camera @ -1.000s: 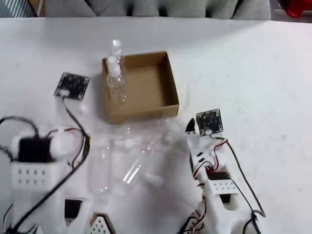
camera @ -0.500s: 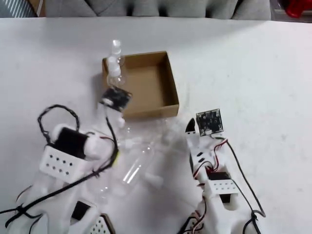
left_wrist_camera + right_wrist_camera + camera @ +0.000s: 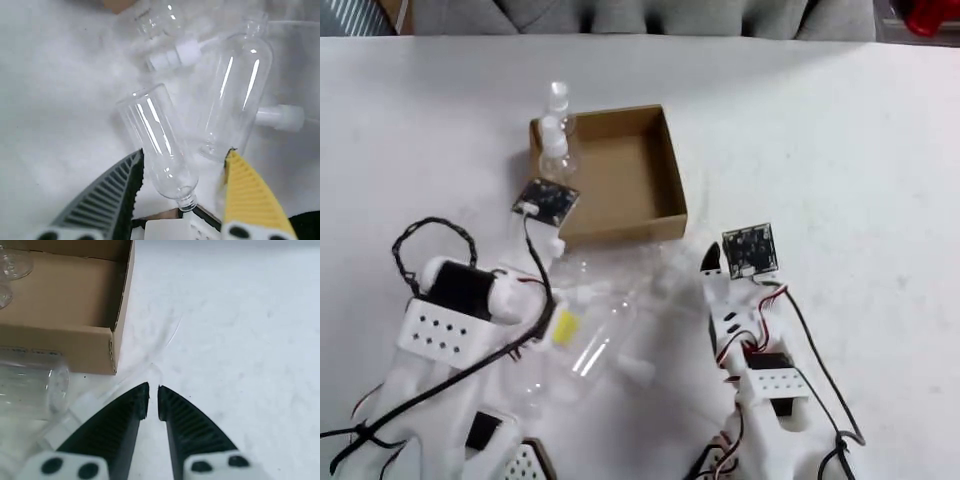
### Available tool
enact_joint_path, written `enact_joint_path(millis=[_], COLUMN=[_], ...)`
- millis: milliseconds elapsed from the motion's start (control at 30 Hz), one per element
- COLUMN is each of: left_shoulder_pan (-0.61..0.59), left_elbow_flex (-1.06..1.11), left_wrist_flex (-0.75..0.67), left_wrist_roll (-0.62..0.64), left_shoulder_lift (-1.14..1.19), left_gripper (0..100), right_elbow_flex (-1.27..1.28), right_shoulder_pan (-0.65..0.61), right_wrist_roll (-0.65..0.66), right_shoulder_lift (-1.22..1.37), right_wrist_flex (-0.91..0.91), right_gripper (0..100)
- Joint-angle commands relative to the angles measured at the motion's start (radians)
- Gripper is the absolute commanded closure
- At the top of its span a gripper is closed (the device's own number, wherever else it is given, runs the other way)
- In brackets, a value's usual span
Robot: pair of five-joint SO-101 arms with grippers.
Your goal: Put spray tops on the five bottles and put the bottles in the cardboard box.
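**1. Appearance of the task items**
The bottles are clear plastic cylinders with rounded shoulders and a short neck. The spray tops are white, each with a thin dip tube. The cardboard box [image 3: 630,170] is brown, shallow and open-topped. It sits near the middle of the white table [image 3: 820,120].

**2. Count**
We count five bottles.
- Two fitted bottles [image 3: 554,150] stand upright inside the box against its left wall. Each carries a spray top.
- Three bare bottles [image 3: 240,95] lie on their sides on the table in front of the box, between the two arms. Their necks are open.
- We make out two loose spray tops [image 3: 175,52] lying among the bare bottles. We cannot confirm a third.

**3. Grippers**
- The left gripper [image 3: 185,157] is spread wide over the lying bottles. Its grey finger [image 3: 107,197] and yellow finger [image 3: 247,195] stand on either side of one bare bottle, whose open neck points back toward the wrist. We cannot tell whether either finger touches it. A second bare bottle lies just beside the yellow finger.
- The right gripper [image 3: 152,400] has its black fingers drawn together, with only a thin slit between the tips. It holds nothing. It sits over bare table just in front of the box's near right corner, beside a lying bottle.
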Motion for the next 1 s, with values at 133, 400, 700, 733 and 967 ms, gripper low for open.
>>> enact_joint_path(millis=[133, 400, 700, 733, 967], left_shoulder_pan=[-0.073, -0.074, -0.104, -0.114, -0.231], left_elbow_flex=[-0.003, 0.126, 0.238, 0.249, 0.301], left_wrist_flex=[-0.034, -0.163, -0.282, -0.296, -0.328], left_wrist_roll=[-0.064, -0.074, -0.101, -0.101, -0.16], left_shoulder_lift=[0.002, 0.004, 0.004, 0.004, 0.004], left_gripper=[75, 75, 75, 75, 61], right_elbow_flex=[-0.006, -0.006, -0.006, -0.006, -0.006], right_shoulder_pan=[-0.012, -0.01, -0.01, -0.01, -0.008], right_wrist_roll=[-0.003, -0.003, -0.003, -0.003, -0.003], right_shoulder_lift=[0.002, 0.002, 0.002, 0.002, 0.002], right_wrist_flex=[0.001, 0.001, 0.001, 0.001, 0.001], right_gripper=[98.4, 98.4, 98.4, 98.4, 98.4])
